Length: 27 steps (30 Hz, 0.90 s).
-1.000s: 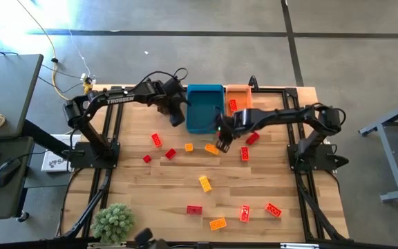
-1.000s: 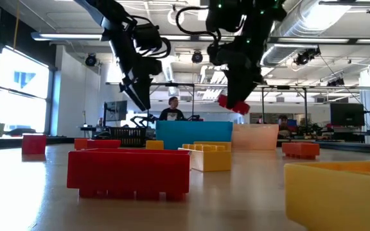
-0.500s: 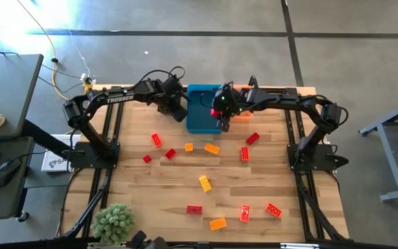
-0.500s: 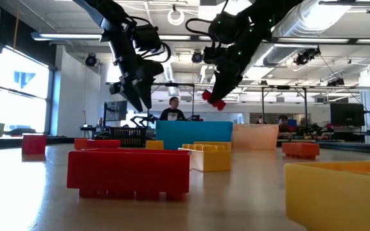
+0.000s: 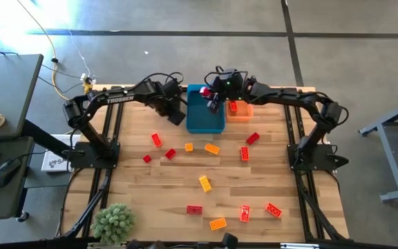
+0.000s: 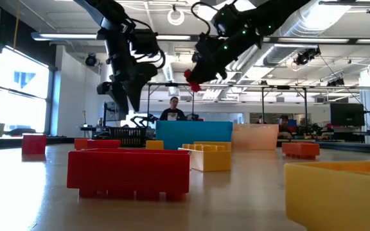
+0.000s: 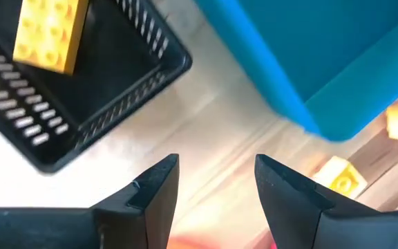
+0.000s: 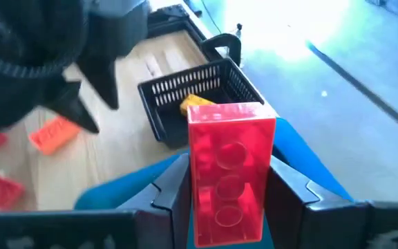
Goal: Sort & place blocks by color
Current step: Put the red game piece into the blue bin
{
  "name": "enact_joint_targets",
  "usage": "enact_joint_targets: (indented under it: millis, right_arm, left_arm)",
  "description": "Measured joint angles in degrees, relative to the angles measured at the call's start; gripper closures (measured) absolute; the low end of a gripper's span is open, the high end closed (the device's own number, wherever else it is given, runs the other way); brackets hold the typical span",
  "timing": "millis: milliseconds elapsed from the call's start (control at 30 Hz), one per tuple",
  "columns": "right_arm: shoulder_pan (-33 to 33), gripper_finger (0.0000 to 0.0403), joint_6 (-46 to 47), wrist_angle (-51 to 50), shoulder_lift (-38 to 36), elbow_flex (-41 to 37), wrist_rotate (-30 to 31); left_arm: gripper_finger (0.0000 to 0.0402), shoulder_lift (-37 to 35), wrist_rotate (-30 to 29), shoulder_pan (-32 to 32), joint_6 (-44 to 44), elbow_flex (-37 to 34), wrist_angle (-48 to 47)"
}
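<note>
- While raised above the far end of the blue bin, right claw pinching a red block upright between its fingers, studs facing the wrist camera; same block seen in the low view held high over the bins.
- Left claw hovering just beside the blue bin's left wall, fingers spread apart with nothing between them, bare wood of the desk underneath.
- Black bin close by the left claw, a slatted basket holding one yellow block; also visible past the red block in the right wrist view.
- Orange bin touching the blue bin's right side, one red block lying inside.
- Remaining blocks scattered loose on the desk: red ones at and; orange ones at and; a yellow one near the middle.
- Low view: a large red block in the foreground, a yellow one behind it, part of another yellow one at the right edge.
- Small green plant at the near left corner of the desk.
- A person in the room beyond the bins.
</note>
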Motion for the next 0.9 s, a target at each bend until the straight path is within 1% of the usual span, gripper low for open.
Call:
enact_joint_targets:
  millis: [100,333,600,767,900]
  right_arm:
    - [0.4,0.0284,3.2,1.8,2.1,0.0,0.1]
    - [2.0,0.0284,4.7,1.5,6.2,0.0,0.5]
    - [2.5,0.0284,8.0,-0.7,10.5,0.0,1.5]
    - [2.5,0.0284,9.6,-2.4,13.5,0.0,1.5]
    - [2.5,0.0284,11.0,-3.5,14.4,0.0,1.5]
  left_arm:
    - [0.0223,0.0,0.0,-0.5,0.8,0.0,-2.6]
    - [0.0223,0.0,-0.2,-1.9,4.9,0.0,-6.9]
    - [0.0223,0.0,0.0,-2.4,6.3,0.0,-7.7]
    - [0.0223,0.0,0.0,-3.7,7.6,0.0,-7.7]
    - [0.0223,0.0,0.0,-5.0,7.6,0.0,-7.7]
